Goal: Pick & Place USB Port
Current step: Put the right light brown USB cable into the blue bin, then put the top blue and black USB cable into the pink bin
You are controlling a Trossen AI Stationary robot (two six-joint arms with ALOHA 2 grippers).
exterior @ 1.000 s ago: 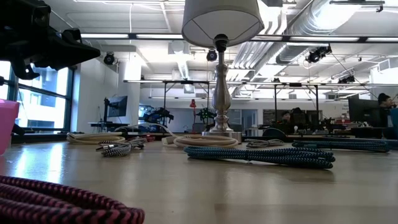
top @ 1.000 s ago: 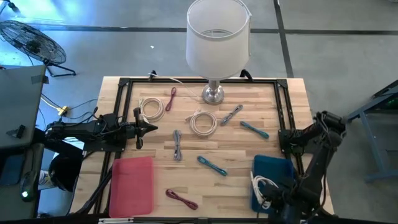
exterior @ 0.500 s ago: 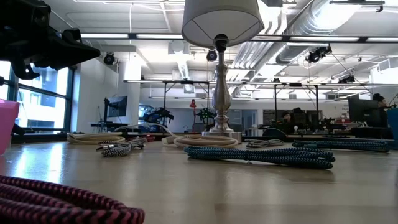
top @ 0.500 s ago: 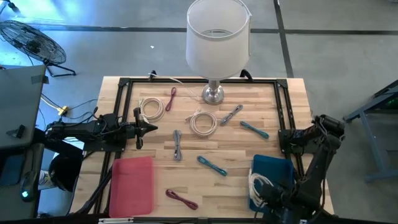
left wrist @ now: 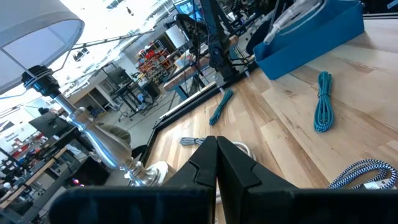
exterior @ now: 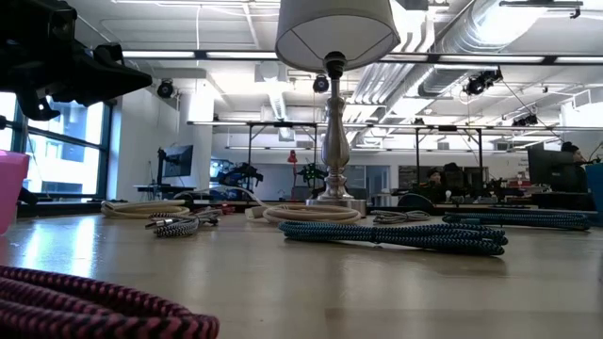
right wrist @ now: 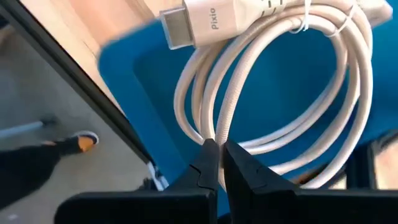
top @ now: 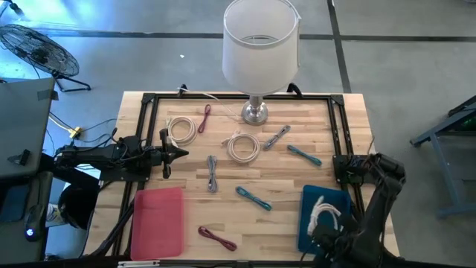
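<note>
A white coiled USB cable (top: 325,216) lies over the blue bin (top: 309,199) at the table's near right corner. My right gripper (top: 318,237) is at the bin's near end, shut on the coil; the right wrist view shows the cable (right wrist: 273,93) and its white plug (right wrist: 205,22) above the blue floor (right wrist: 143,68). My left gripper (top: 177,154) waits shut over the table's left side, above the wood (left wrist: 216,144). Further cables lie flat on the table: two white coils (top: 243,147), teal ones (top: 254,197), grey ones (top: 213,173) and red ones (top: 217,238). My right gripper pinches the white cable's coil at its rim (right wrist: 214,132), opposite the plug end, with a single strand running in between the two fingertips (right wrist: 207,150). The coil spreads out ahead of the fingers over the blue bin; whether it rests on the bin floor I cannot tell.
A lamp with a white shade (top: 260,41) stands on its metal base (top: 254,113) at the table's far edge. A pink bin (top: 158,221) sits near left. A black frame (top: 338,126) borders the table. In the low view a teal cable (exterior: 391,234) and a red cable (exterior: 85,301) lie close.
My right gripper has risen a little. The white cable has gone with it, from the blue bin's left rim to over the bin's middle. My left arm has kept still.
</note>
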